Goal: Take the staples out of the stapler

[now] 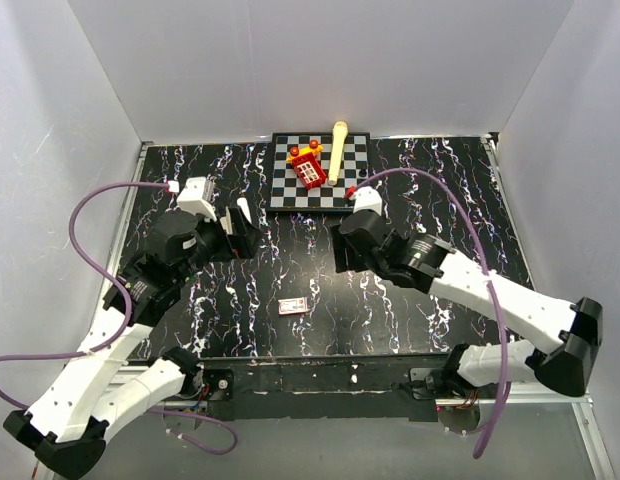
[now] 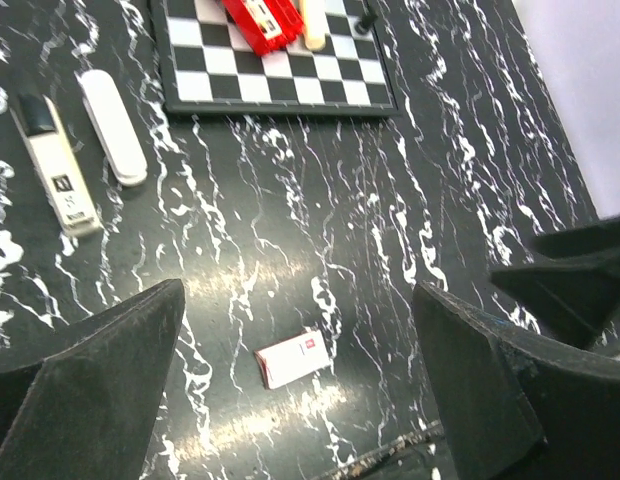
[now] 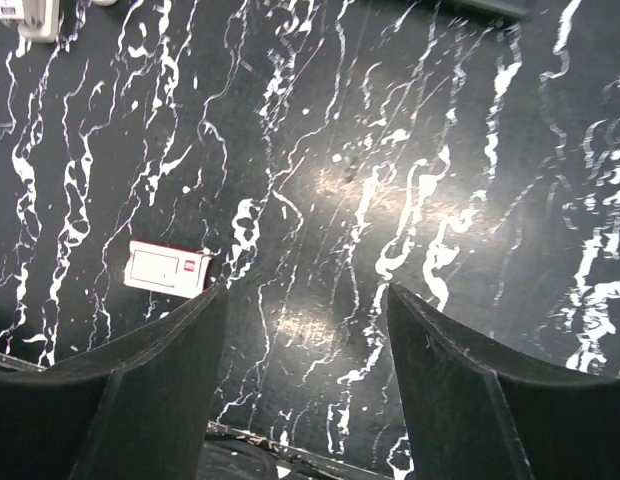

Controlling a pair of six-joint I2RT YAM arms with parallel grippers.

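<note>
Jaws on both arms stood open, empty; the left pair would best square across the narrow stapler [image 2: 55, 165] before closing

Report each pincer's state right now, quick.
Left pincer: open, holding nothing.
Right pincer: open, holding nothing.

A black table [image 1: 340, 325] veined with white carries everything. A chessboard [image 1: 285, 190] sits at its far edge. Near the middle lies a small red-and-white box [image 1: 293, 306]. Off to the left the stapler [image 2: 55, 165] lies flat, with a white rounded oblong piece [image 2: 113, 127] just beside it.
</note>
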